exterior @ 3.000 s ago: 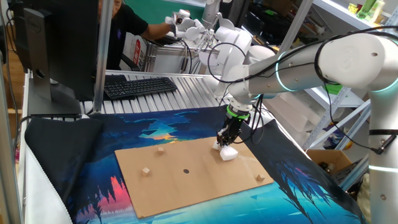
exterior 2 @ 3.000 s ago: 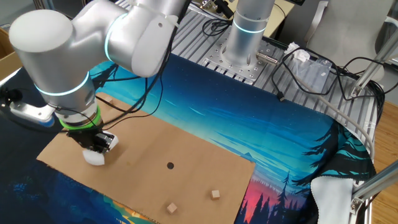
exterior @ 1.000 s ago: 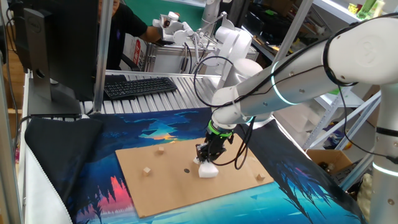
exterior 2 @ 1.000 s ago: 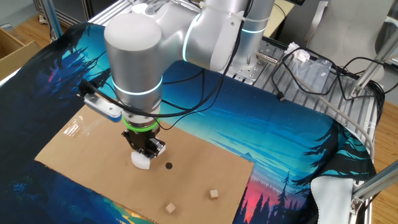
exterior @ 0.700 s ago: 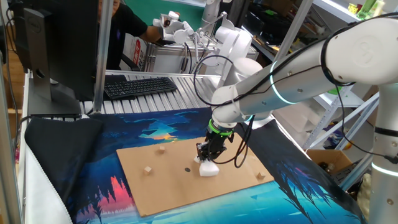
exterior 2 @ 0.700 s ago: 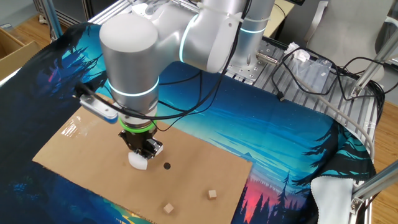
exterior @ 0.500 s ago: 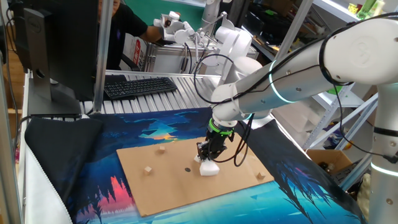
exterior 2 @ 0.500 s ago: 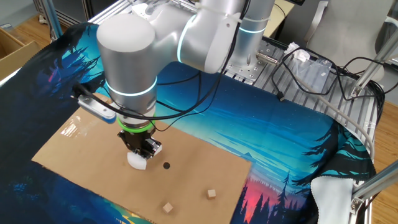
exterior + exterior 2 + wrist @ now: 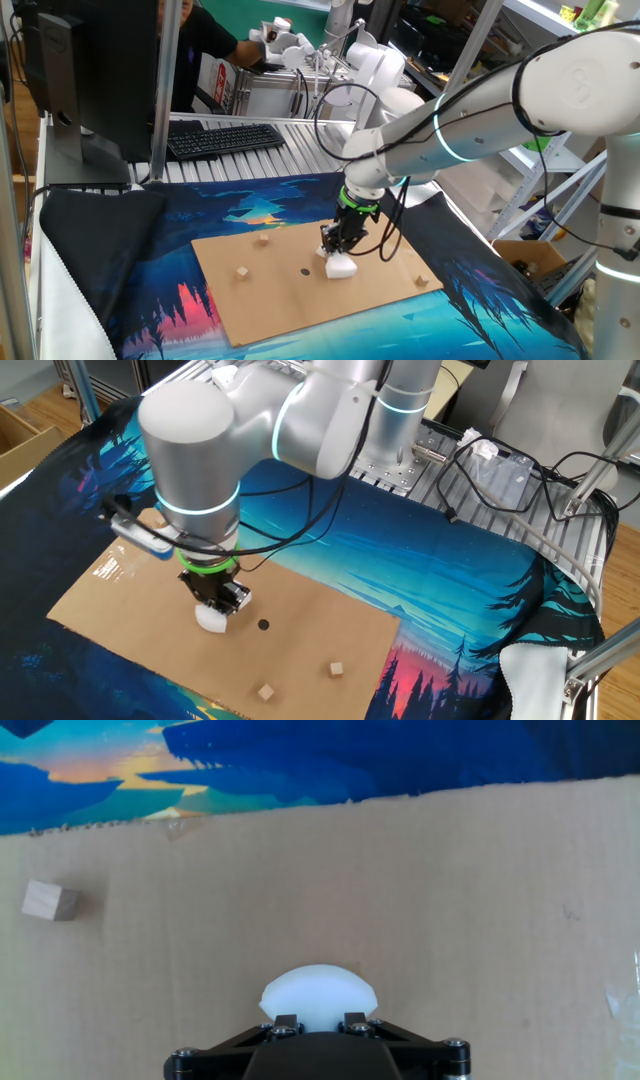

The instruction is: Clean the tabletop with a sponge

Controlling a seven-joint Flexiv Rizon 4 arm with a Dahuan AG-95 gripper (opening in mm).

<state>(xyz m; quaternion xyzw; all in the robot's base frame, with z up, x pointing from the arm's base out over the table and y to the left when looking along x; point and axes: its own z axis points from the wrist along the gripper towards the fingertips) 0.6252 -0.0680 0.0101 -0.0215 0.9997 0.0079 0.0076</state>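
Observation:
The tabletop is a tan cardboard board lying on a blue patterned cloth. My gripper is shut on the white sponge and presses it down on the board near its middle. A dark spot lies just beside the sponge. Small tan cubes sit on the board: two toward the left in one fixed view, one at the right edge. One cube shows in the hand view.
The blue-and-pink cloth surrounds the board. A keyboard and a monitor stand behind it on a metal bench. Loose cables and a white cloth corner lie at the right.
My gripper, with the sponge, has slid a little across the board, toward the dark spot. The board itself has shifted slightly with it, carrying the cubes along.

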